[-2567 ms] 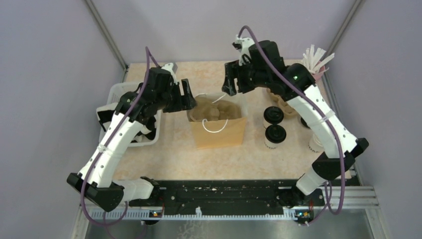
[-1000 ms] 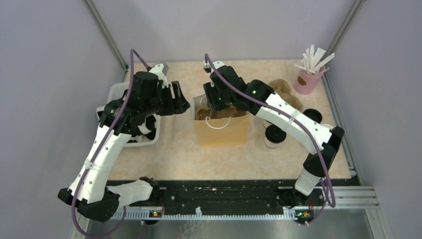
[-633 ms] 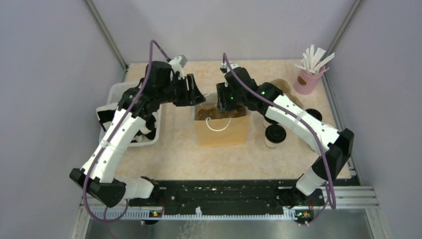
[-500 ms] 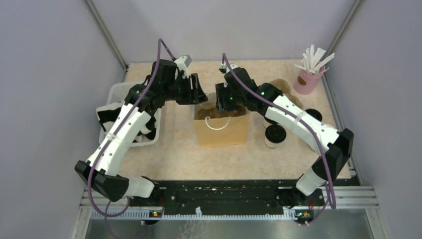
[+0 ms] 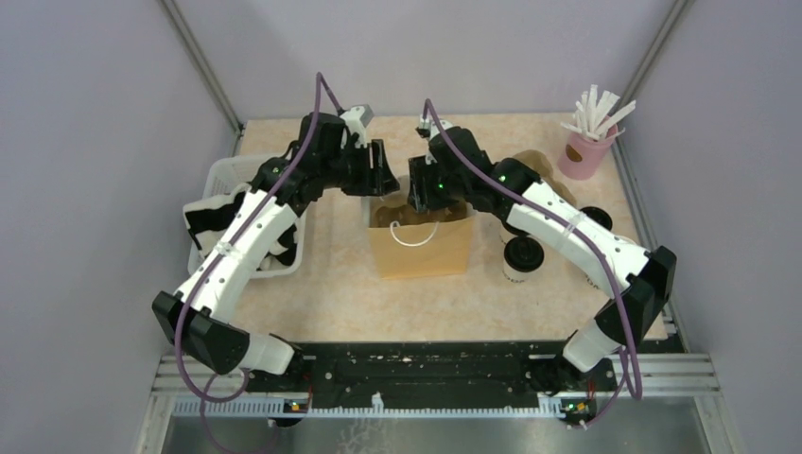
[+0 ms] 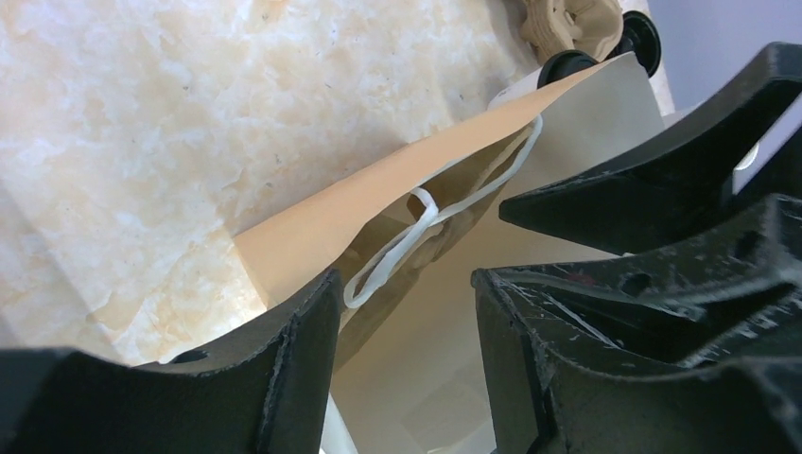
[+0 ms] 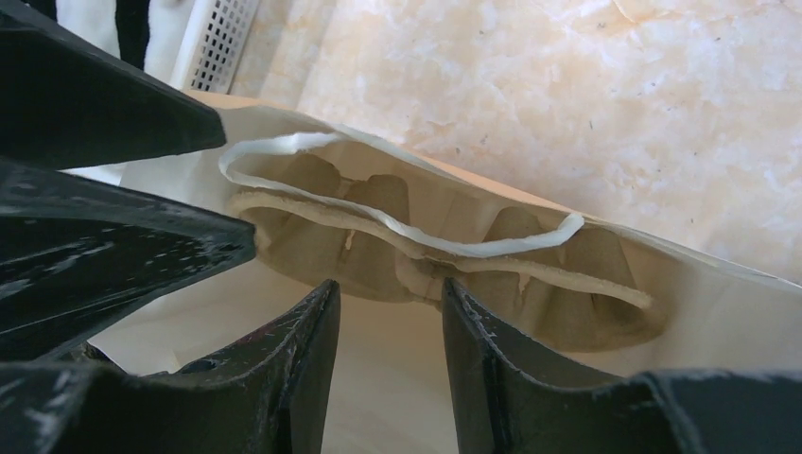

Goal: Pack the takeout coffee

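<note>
A brown paper bag stands open mid-table, with a cardboard cup carrier inside it. One takeout coffee, a white cup with a black lid, stands to the right of the bag. Another black lid shows behind my right arm. My left gripper hangs open at the bag's rear left rim. In the left wrist view its jaws frame the bag's inside and white handle. My right gripper is open over the rear of the bag's mouth, and nothing lies between its jaws.
A white basket sits at the left edge under my left arm. A pink cup with white straws stands at the back right. A second cardboard carrier lies behind my right arm. The two grippers are close together above the bag.
My left gripper has swung right and back, from beside the bag to its rear left rim. My right gripper has moved down over the bag's mouth. The cups have not moved.
</note>
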You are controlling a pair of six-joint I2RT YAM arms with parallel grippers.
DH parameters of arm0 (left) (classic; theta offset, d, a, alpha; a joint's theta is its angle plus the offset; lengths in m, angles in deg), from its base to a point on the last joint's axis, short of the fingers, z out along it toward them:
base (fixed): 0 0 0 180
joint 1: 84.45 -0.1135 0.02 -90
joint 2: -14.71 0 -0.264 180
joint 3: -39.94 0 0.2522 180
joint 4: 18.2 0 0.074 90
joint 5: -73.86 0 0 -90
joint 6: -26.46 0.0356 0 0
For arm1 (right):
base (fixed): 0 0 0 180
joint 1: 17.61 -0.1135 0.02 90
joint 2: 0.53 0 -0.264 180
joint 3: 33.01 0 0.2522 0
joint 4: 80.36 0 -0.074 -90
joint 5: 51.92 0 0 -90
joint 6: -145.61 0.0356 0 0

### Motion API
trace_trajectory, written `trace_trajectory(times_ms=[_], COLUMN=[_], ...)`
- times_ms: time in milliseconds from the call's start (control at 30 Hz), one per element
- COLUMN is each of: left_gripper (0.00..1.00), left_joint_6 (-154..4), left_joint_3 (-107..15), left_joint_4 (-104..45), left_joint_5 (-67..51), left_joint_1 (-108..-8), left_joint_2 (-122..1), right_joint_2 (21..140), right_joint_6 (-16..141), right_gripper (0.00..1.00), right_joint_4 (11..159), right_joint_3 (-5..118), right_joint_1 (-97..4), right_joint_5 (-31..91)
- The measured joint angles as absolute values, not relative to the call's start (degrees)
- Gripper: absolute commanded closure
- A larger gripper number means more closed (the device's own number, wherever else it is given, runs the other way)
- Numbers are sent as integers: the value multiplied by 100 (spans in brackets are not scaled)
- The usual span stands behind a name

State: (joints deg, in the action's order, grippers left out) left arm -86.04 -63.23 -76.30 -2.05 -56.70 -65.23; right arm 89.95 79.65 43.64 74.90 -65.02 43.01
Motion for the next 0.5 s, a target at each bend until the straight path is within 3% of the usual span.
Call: trace_trajectory(times_ms=[233, 500], left_gripper=[46, 79], left_joint_6=[-8606, -8661], left_joint_3=[-6091, -6082], left_joint_4=[-7499, -7398], left_joint_5=[-201, -170], left_joint_1=[-5670, -5670], left_joint_2=[-6624, -6709], right_joint_2=[8995, 8982], right_joint_6=[7921, 7916], right_gripper=[56, 57], right_joint_4=[4379, 4478], right_joint_3=[7484, 7186], right_joint_1=[-6426, -6391], right_joint_5=[4183, 4069])
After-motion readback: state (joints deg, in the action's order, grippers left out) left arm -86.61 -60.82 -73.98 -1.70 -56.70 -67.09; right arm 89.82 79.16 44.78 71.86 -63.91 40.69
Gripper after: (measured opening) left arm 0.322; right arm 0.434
